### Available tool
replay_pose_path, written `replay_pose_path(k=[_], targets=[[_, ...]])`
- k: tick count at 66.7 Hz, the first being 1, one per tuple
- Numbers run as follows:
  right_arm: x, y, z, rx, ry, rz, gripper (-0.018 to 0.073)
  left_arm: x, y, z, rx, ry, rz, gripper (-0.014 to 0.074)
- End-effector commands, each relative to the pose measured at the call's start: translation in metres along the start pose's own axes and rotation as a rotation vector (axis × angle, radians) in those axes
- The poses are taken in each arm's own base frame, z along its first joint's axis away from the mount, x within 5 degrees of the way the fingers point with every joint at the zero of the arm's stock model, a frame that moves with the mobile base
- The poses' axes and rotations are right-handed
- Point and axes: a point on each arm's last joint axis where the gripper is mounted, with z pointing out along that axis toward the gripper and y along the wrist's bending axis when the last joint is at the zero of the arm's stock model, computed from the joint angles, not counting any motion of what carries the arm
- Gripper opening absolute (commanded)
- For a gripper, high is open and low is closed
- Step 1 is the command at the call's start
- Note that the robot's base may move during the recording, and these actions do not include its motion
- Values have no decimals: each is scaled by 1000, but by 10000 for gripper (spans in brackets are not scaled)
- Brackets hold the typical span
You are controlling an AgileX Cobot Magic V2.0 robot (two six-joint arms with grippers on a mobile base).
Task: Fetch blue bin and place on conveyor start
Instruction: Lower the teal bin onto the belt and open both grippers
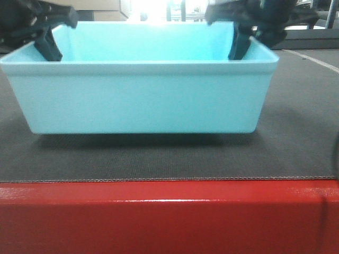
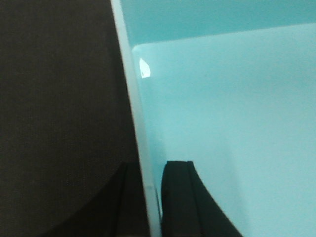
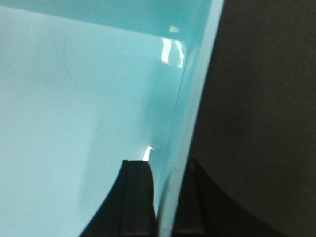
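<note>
The blue bin (image 1: 143, 95), a pale turquoise tub, is held level just above the conveyor start's dark belt (image 1: 159, 159), just behind the red frame (image 1: 159, 217). My left gripper (image 1: 47, 45) straddles the bin's left wall, one finger inside and one outside. In the left wrist view the gripper (image 2: 150, 165) is closed on that wall of the bin (image 2: 222, 123), with belt (image 2: 59, 98) beside it. My right gripper (image 1: 241, 45) grips the right wall the same way. In the right wrist view the gripper (image 3: 165, 163) pinches the wall of the bin (image 3: 74, 98), next to belt (image 3: 261, 98).
The belt runs back and to the right, with a pale line (image 1: 312, 58) across it at the far right. Bright background and cardboard boxes (image 1: 100, 5) show beyond the bin. The bin's inside is bare.
</note>
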Motion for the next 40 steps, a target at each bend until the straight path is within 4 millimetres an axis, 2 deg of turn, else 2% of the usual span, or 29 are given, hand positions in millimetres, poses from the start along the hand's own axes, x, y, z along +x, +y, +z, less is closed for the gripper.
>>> replay_pose_path(k=[1,7,8,14,16,17,20,28,40], targets=[[-4,7,0,-24,-44,-22,57,-7,-2,1,19,-61,1,-14],[-4,7,0,-24,-42,-22,260,-5,-1,2,15,-50,0,144],[-4,6,0,-23,-39,-22,316,-5,-1,2,15,-50,0,177],[-4,7,0,-23,-35,-23,517,-5,-1,2,14,-47,0,419],[-4,7,0,-23,-33,-23,568,-5,-1,2,13,-40,0,479],[-4,7,0,-23,-31,-23,578,-5,0,2,12,-36,0,538],[-4,7,-2,-23,-32,-23,570,-6,0,1,7,-14,0,633],[-7,7,-14,-25,-59,-24,568,-11,1,-8,-6,21,3,545],[-13,-1,-48,-23,-133,-7,524,-21,2,-34,-16,8,3,420]])
